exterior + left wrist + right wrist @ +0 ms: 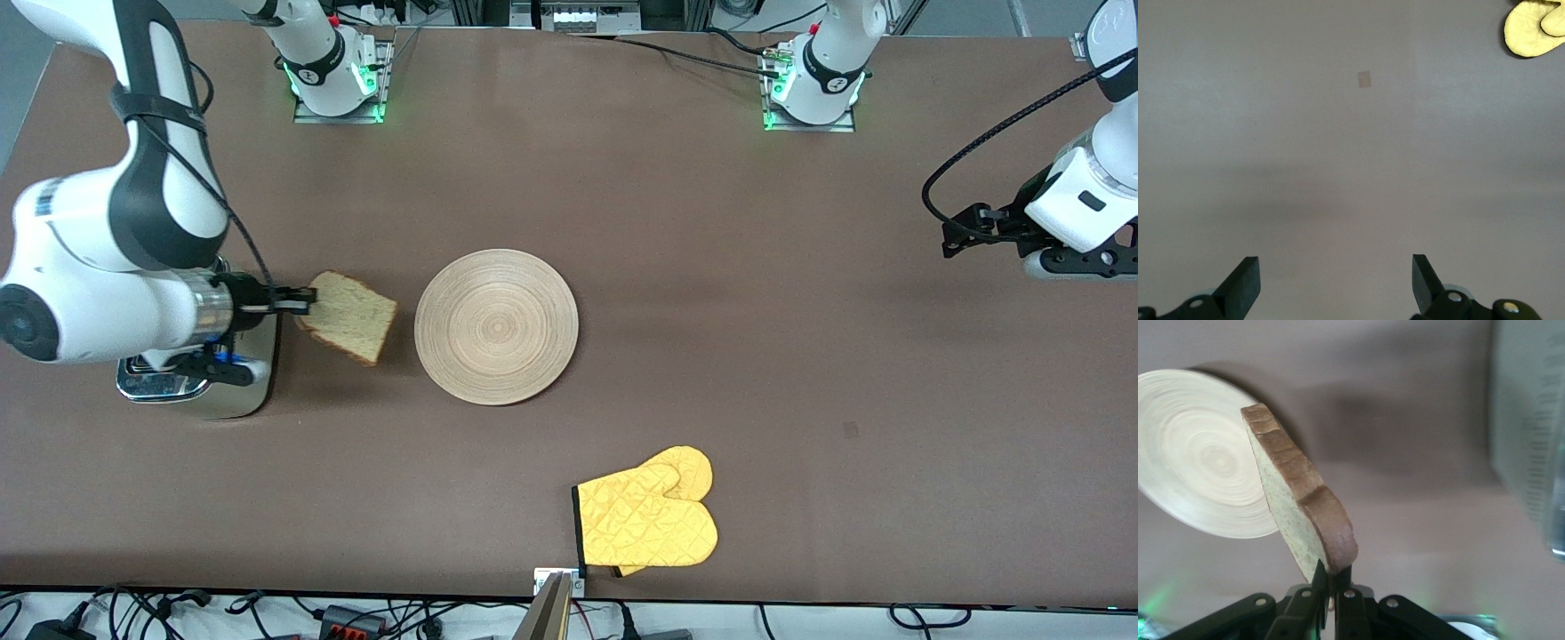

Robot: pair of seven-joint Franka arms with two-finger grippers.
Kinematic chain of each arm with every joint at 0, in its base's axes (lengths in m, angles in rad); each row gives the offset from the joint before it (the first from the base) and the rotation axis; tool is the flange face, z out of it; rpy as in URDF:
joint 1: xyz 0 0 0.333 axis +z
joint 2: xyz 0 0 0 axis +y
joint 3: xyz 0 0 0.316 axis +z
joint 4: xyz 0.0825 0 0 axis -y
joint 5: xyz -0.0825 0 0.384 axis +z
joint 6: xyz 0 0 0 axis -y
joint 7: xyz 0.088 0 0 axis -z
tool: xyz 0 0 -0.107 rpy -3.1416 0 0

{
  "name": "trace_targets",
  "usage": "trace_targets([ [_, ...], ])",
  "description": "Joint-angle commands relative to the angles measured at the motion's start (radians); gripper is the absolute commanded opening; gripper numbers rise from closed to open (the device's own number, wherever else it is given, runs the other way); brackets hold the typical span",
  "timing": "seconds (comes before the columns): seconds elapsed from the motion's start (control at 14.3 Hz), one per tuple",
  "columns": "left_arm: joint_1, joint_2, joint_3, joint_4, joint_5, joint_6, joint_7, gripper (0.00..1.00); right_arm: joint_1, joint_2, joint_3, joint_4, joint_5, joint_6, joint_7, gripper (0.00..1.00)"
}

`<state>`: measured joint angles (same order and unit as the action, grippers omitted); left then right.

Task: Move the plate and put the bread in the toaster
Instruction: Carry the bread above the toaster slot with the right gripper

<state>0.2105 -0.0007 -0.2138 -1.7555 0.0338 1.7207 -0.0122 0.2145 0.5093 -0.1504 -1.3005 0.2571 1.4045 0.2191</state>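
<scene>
My right gripper (302, 300) is shut on the bread (349, 316), a brown slice with a pale speckled face. It holds the slice in the air between the toaster (206, 387) and the plate (496, 326). In the right wrist view the bread (1298, 500) stands on edge between the fingers (1333, 577), with the plate (1201, 457) and the toaster's side (1531, 447) on either hand. The toaster is mostly hidden under the right arm. My left gripper (956, 238) is open and empty, waiting over bare table at the left arm's end (1336, 283).
A yellow quilted oven mitt (649, 520) lies near the table's front edge, nearer the front camera than the plate; it shows in the left wrist view (1535, 27). The arm bases (333, 80) stand along the back edge.
</scene>
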Motion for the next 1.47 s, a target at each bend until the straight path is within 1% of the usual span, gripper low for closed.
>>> trace_targets([
  [0.0,0.001,0.014,-0.010,0.024,0.029,-0.006,-0.003,1.00,0.002,-0.004,-0.038,0.081,-0.119,-0.070,-0.071,0.00],
  [0.14,0.001,0.016,-0.010,0.024,0.028,-0.006,-0.005,1.00,0.002,-0.020,-0.067,0.083,-0.227,-0.071,-0.197,0.00],
  [0.21,0.000,0.016,-0.010,0.028,0.028,-0.006,-0.005,1.00,0.002,-0.020,-0.069,0.083,-0.295,-0.073,-0.258,0.00],
  [0.28,-0.006,0.028,-0.010,0.043,0.028,-0.013,-0.006,1.00,0.000,-0.020,-0.072,0.083,-0.382,-0.073,-0.324,0.00],
  [0.35,-0.007,0.043,-0.010,0.063,0.028,-0.018,-0.008,1.00,0.000,-0.020,-0.080,0.083,-0.433,-0.073,-0.373,0.00],
  [0.42,-0.007,0.048,-0.010,0.076,0.028,-0.036,-0.008,1.00,0.000,-0.020,-0.095,0.083,-0.458,-0.081,-0.415,0.00],
  [0.56,-0.005,0.053,-0.009,0.082,0.026,-0.046,-0.015,1.00,0.006,-0.017,-0.136,0.087,-0.478,-0.123,-0.455,0.00],
  [0.7,-0.005,0.053,-0.009,0.082,0.026,-0.049,-0.015,1.00,0.006,-0.012,-0.141,0.092,-0.528,-0.142,-0.460,0.00],
  [0.84,-0.005,0.051,-0.009,0.080,0.026,-0.049,-0.015,1.00,0.006,-0.002,-0.141,0.092,-0.559,-0.148,-0.443,0.00],
  [1.26,-0.002,0.051,-0.009,0.080,0.024,-0.050,-0.017,1.00,0.005,0.034,-0.147,0.092,-0.561,-0.145,-0.337,0.00],
  [1.4,-0.002,0.048,-0.009,0.080,0.024,-0.079,-0.028,1.00,0.005,0.040,-0.147,0.092,-0.559,-0.141,-0.328,0.00],
])
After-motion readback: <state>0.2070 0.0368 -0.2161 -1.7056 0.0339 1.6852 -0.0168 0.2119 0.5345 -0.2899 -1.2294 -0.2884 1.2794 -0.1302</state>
